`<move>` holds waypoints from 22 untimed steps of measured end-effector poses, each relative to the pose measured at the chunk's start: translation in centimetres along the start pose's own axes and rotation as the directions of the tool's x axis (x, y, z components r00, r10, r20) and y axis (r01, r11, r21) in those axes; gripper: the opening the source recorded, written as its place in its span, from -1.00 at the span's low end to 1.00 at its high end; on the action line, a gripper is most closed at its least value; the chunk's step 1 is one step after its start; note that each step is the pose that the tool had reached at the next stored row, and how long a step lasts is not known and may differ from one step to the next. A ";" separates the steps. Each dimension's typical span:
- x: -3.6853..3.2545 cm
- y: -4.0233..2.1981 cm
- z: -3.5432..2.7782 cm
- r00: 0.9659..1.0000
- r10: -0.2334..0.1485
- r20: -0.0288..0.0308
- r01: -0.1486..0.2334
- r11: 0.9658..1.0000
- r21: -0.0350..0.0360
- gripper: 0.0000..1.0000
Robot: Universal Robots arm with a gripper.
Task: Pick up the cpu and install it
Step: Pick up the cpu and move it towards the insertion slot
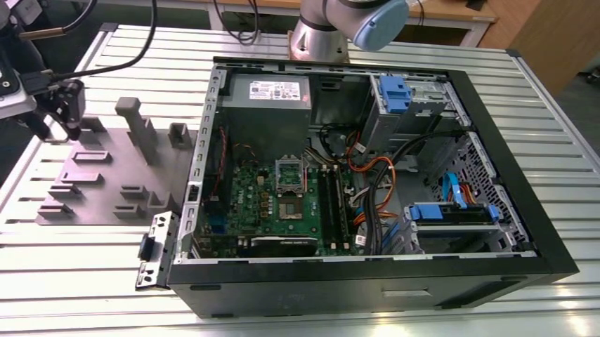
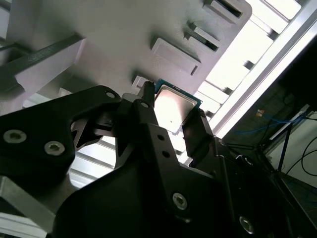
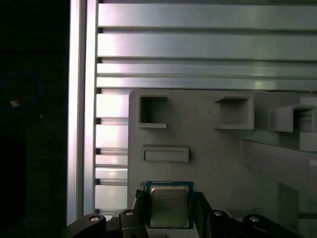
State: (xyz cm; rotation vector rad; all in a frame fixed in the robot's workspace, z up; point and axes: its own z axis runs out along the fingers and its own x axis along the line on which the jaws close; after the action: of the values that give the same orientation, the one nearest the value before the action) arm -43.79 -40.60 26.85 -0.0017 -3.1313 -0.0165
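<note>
Gripper (image 3: 169, 201) seemingly snug on cpu (image 3: 169, 208) edges

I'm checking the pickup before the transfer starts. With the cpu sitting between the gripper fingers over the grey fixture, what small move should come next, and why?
Probably a short straight lift. The gripper appears closed on the cpu at the fixture plate, and tall posts stand between it and the computer case, so rising first should avoid them.
</note>
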 end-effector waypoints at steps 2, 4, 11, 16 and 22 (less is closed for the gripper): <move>0.00 0.00 -0.19 1.000 0.000 0.000 0.000 1.000 0.000 -0.05; 0.00 0.00 -0.36 1.000 0.000 0.000 0.000 1.000 0.000 -0.05; 0.01 0.01 -0.87 1.000 0.000 0.000 0.000 1.000 0.000 -0.05; 0.01 0.01 -0.92 1.000 0.000 0.000 0.000 1.000 0.000 -0.05; -0.03 0.01 -0.97 1.000 0.000 0.000 0.000 1.000 0.000 -0.05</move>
State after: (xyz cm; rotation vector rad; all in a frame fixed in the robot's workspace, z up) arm -43.75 -40.60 27.82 -0.0015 -3.1311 -0.0164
